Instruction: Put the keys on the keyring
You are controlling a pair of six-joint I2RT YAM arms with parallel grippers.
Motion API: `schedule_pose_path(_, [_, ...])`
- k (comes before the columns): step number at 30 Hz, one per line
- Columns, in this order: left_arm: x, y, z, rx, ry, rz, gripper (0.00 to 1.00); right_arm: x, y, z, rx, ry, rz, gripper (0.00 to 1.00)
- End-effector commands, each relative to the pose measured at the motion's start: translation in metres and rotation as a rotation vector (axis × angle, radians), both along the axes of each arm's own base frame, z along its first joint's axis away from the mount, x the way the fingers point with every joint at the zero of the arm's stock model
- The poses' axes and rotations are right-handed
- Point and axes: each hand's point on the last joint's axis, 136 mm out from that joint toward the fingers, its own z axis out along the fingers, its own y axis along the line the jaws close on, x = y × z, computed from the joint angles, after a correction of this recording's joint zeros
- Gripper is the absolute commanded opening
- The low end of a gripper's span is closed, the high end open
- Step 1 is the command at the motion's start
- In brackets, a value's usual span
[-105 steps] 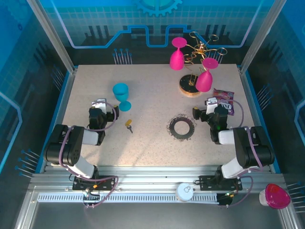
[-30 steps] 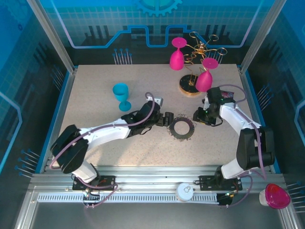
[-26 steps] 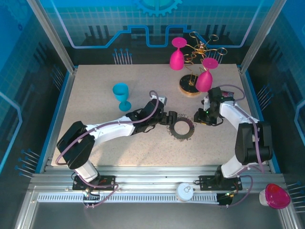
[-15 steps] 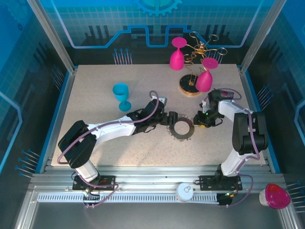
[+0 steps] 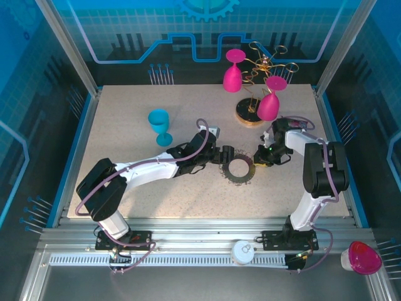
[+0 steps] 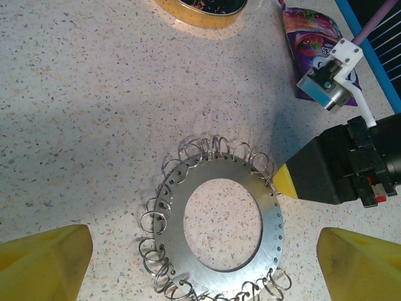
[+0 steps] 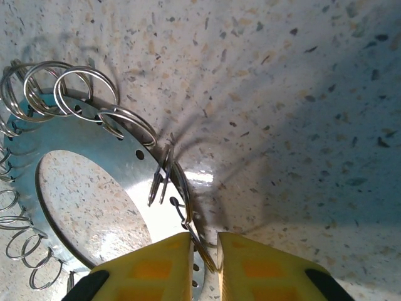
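The keyring (image 5: pixel 240 179) lies flat mid-table, a dark ring with a hollow centre and a fringe of wire coils. My left gripper (image 5: pixel 224 154) hovers at its left edge; in the left wrist view the keyring (image 6: pixel 273 232) lies between the wide-open yellow fingers (image 6: pixel 44 260) with nothing gripped. My right gripper (image 5: pixel 258 158) is at the ring's right edge. Its yellow fingers (image 7: pixel 150 266) have closed to a narrow gap on a tilted wire coil (image 7: pixel 188 188) of the keyring (image 7: pixel 75 135). The keys are hidden.
A blue goblet (image 5: pixel 160 125) stands back left of the ring. A gold wire stand on a wooden base (image 5: pixel 249 114) holds pink goblets (image 5: pixel 233 75) at the back. A purple packet (image 6: pixel 313 37) lies near the right arm. A pink cup (image 5: pixel 362 257) sits off the table, bottom right.
Both arms reached in from their rest poses to the keyring. Over the last second the right gripper's jaws narrowed onto a wire coil at the ring's right edge; the left stayed open and still.
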Motion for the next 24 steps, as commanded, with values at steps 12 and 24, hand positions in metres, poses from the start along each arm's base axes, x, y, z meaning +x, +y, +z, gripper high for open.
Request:
schedule_pose_path(12, [0.005,-0.002,0.011,-0.018,-0.03,0.024,0.92,0.004,0.006,-0.001,0.022,0.004,0.022,0.15])
schedule_pose_path(24, [0.002,0.004,0.014,-0.014,-0.044,0.031,0.92,0.001,0.012,0.0,0.012,0.002,0.046,0.05])
